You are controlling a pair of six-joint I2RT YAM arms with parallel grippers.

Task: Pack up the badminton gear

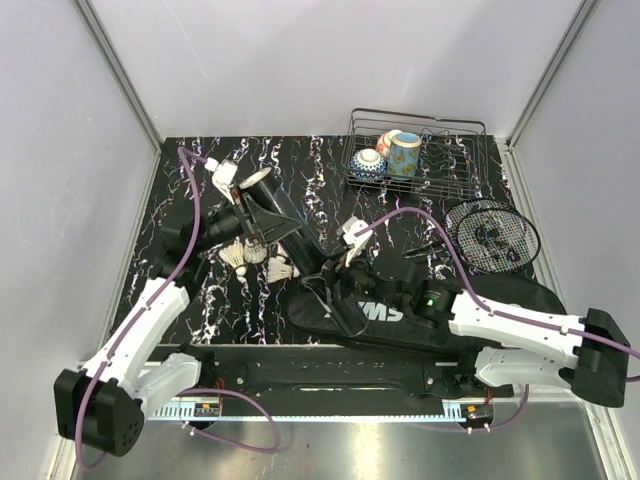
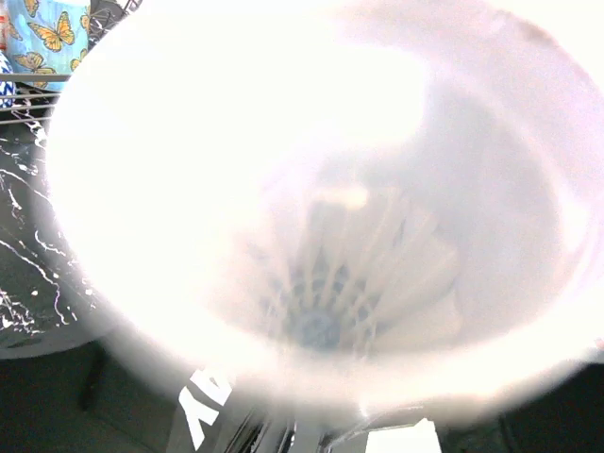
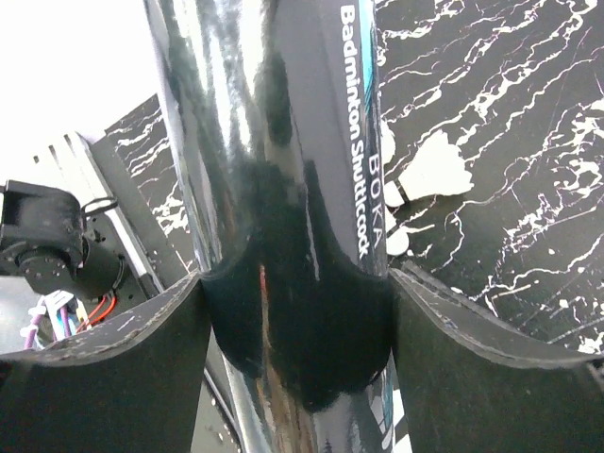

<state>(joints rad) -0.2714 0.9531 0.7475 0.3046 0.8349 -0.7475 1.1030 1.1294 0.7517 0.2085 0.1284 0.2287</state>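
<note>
Tube (image 1: 285, 215) runs aslant over the black marbled table (image 1: 330, 170), left of centre, with its open mouth toward the far left. The right gripper (image 3: 297, 283) has it clamped: both dark fingers (image 3: 113, 359) press the glossy sides just below the white lettering. The left gripper (image 1: 243, 190) sits right at the mouth. Its camera looks straight down the bore at one shuttlecock (image 2: 349, 274) lodged inside, but glare hides the jaws there; they stand wide open, though I cannot tell whether they hold anything. Three more shuttlecocks (image 1: 240, 253) lie loose on the table just beside the tube's near side. The bag (image 1: 375, 318) stretches along the near edge under the right arm. Two rackets lie beyond its right end, in front of the wire basket (image 1: 460, 160).
</note>
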